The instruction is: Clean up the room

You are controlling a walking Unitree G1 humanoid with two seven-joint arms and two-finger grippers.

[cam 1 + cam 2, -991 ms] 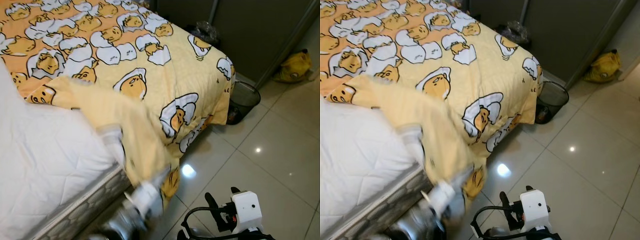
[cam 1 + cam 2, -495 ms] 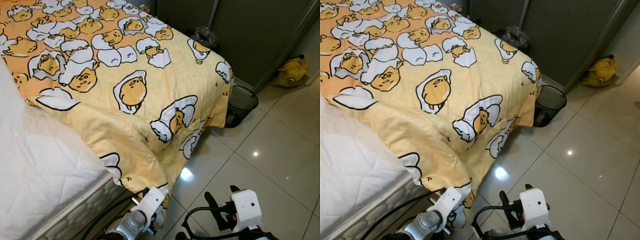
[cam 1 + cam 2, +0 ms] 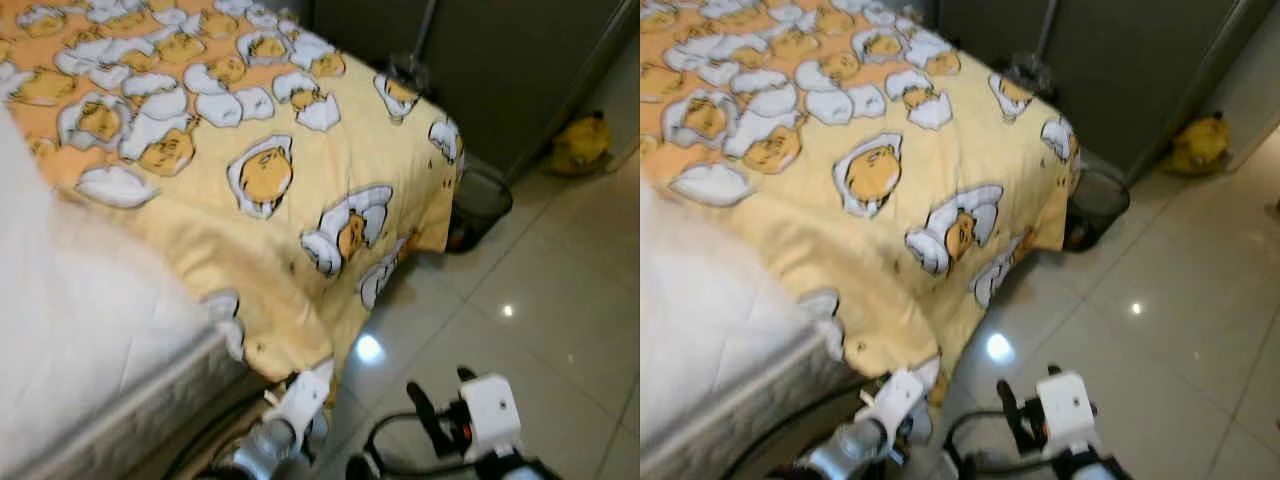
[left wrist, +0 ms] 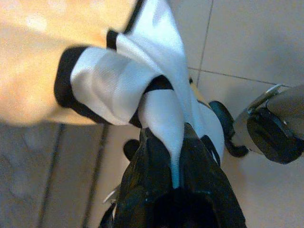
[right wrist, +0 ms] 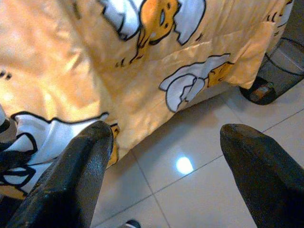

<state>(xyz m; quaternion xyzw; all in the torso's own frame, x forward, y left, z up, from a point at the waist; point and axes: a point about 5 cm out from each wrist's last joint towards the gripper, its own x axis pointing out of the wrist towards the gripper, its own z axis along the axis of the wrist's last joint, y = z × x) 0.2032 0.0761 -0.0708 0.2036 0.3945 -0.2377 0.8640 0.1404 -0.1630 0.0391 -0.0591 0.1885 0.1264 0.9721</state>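
Pinching a corner of the yellow quilt [image 3: 300, 190], the left end effector [image 4: 173, 156] sits low at 6 o'clock in the head views, its black fingers clamped together on a white, black-edged fold of the fabric. The right end effector [image 5: 161, 156] hangs just beside it at about 5 o'clock over the floor [image 3: 560, 300], fingers [image 5: 78, 166] spread wide apart and holding nothing.

The quilt lies across the bed, draped over the foot corner and down toward the floor, leaving the white mattress [image 3: 90, 330] bare at 9 o'clock.

The risk, as I judge it: the grip is on a thin edge only, so a hard pull could slip the cloth free, or drag the hem onto the tiles. The wire waste bin [image 3: 480, 205] at 2 o'clock stands close to the hanging corner and could snag.

The quilt looks soft, padded and loosely creased; the mattress is stitched in a quilted pattern; the tiles are glossy and reflective.
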